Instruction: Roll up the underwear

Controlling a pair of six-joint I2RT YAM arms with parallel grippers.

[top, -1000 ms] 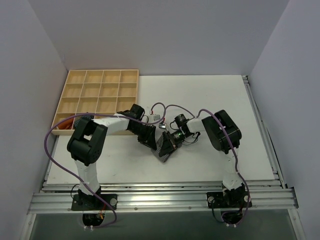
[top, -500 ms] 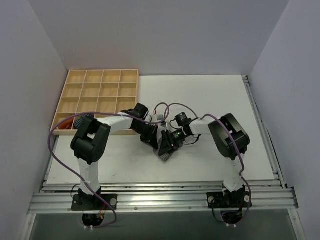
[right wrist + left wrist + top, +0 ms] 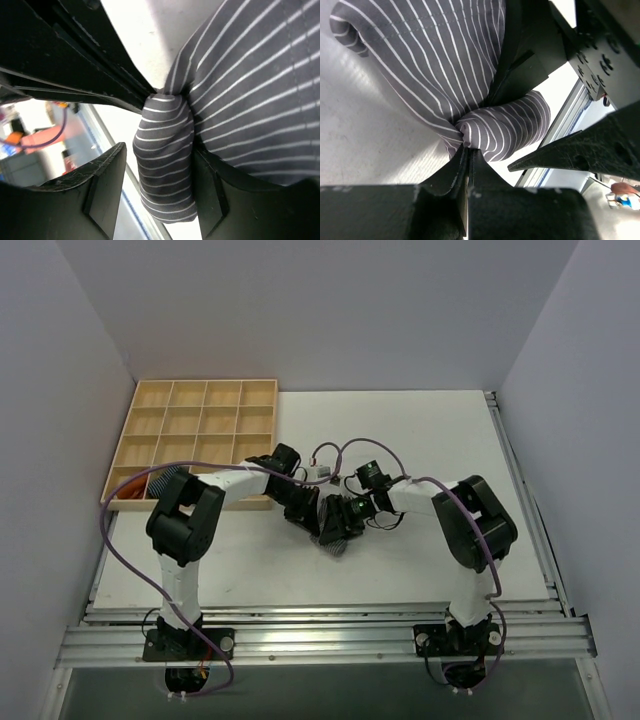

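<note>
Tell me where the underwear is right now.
In the top view the underwear lies mid-table, right of the wooden tray, between the left gripper, which pinches a fold, and the right gripper.

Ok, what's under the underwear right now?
Only white table shows beside the underwear, pinched by the shut left gripper. Anything beneath the cloth is covered.

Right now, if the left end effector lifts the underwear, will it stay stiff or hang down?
Probably hang down: the underwear bunches into folds where the left end effector pinches it. It looks thin, so likely light. Its curled end may unroll.
</note>
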